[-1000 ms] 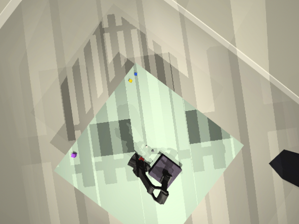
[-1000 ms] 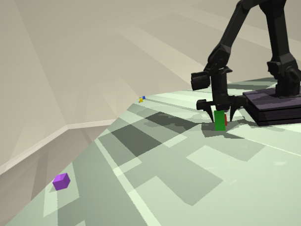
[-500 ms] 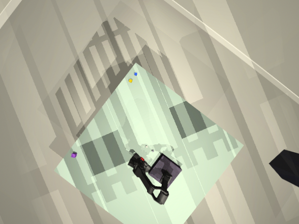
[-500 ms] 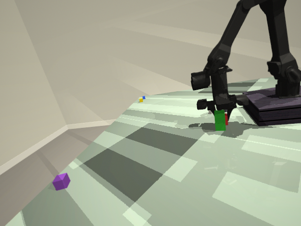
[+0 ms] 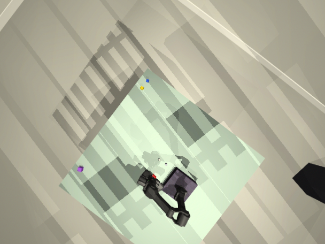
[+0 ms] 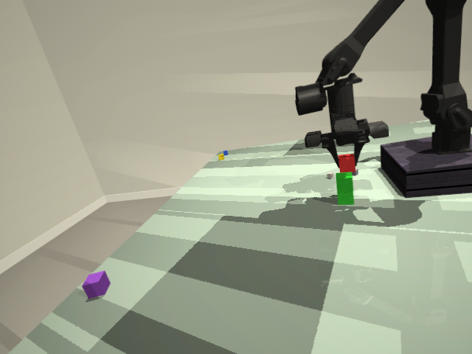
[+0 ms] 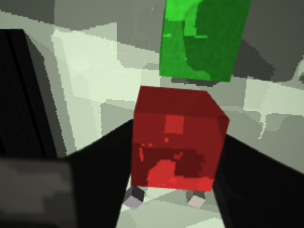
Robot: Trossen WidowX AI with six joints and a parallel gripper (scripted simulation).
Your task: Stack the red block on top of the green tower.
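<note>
In the exterior view, at the lower left, a purple cube [image 6: 95, 284] lies well apart from the work. Right of the centre, the gripper [image 6: 345, 160] is closed on the red block [image 6: 346, 163], which hangs off the floor, seen just above the top of the green tower [image 6: 345, 188]. The wrist view shows that it is not over the tower but off to one side. The block looks stiff, light and smooth, so it may slip; the fingers hold two opposite flat faces, which seems the good place.
</note>
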